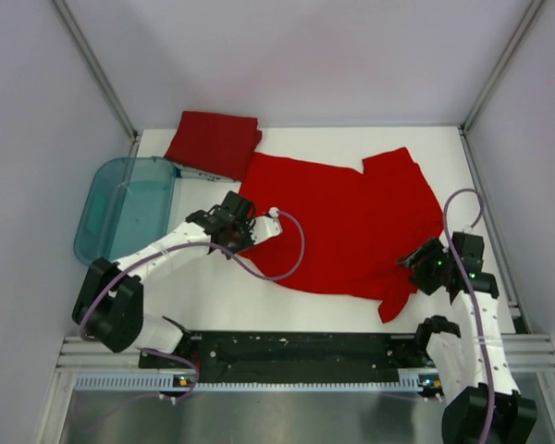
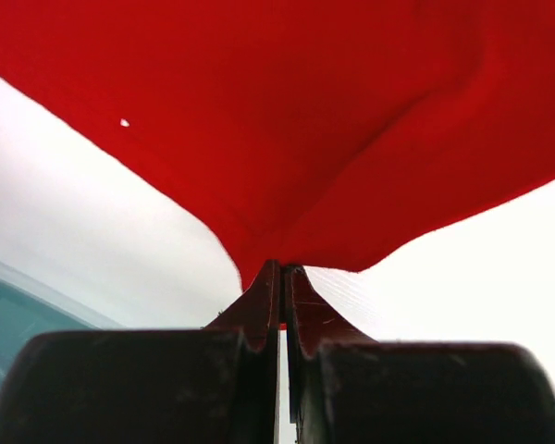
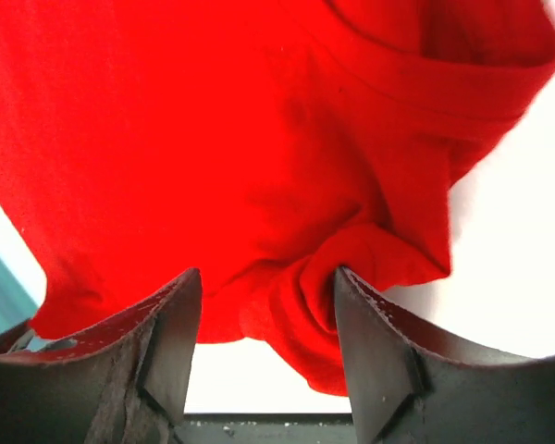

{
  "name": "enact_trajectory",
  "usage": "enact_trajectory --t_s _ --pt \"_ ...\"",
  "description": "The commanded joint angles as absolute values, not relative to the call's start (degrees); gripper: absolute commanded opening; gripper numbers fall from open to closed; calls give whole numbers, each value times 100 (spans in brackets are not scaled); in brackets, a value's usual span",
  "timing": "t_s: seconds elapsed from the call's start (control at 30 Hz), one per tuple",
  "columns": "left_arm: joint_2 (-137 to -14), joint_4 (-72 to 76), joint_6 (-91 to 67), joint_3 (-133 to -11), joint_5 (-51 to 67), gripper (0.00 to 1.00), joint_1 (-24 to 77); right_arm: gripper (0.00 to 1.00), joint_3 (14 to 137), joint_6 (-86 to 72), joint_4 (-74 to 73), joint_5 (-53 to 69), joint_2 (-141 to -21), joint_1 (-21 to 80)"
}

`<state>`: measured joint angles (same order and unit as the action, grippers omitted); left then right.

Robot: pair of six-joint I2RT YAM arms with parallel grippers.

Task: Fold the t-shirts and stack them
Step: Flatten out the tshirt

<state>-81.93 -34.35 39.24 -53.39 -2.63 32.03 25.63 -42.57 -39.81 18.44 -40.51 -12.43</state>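
Note:
A red t-shirt (image 1: 351, 217) lies spread, partly rumpled, across the middle and right of the white table. A second, darker red t-shirt (image 1: 213, 143) lies folded at the back left. My left gripper (image 1: 248, 224) is at the spread shirt's left edge. In the left wrist view it (image 2: 285, 270) is shut, pinching the edge of the shirt (image 2: 287, 120). My right gripper (image 1: 410, 264) is at the shirt's lower right, by a sleeve. In the right wrist view it (image 3: 266, 277) is open, with a bunched fold of the shirt (image 3: 324, 305) between its fingers.
A translucent teal tub (image 1: 125, 208) stands at the left, just beside the left arm. Metal frame rails (image 1: 486, 176) run along the table's sides. A black bar (image 1: 296, 347) runs along the near edge between the arm bases.

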Motion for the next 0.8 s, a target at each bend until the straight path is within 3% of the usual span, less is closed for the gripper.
enact_trajectory --t_s 0.0,0.13,0.33,0.5,0.77 --pt "-7840 -3849 3753 -5116 430 0 3208 59 3496 -3966 -4236 908 -3920 -1248" --pt "-7805 -3972 3613 -4983 703 0 3208 59 4174 -3411 -3842 238 -4506 -1239" --pt "-7550 -4043 3428 -4808 773 0 3217 36 4508 -3270 -2761 360 -6834 -1239" --pt "-7462 -3955 3323 -4562 730 0 3208 34 5219 -2998 -2347 141 -8768 -1239" --pt "-7927 -3578 3041 -4666 703 0 3217 29 7494 -2821 -2715 755 -11423 -1213"
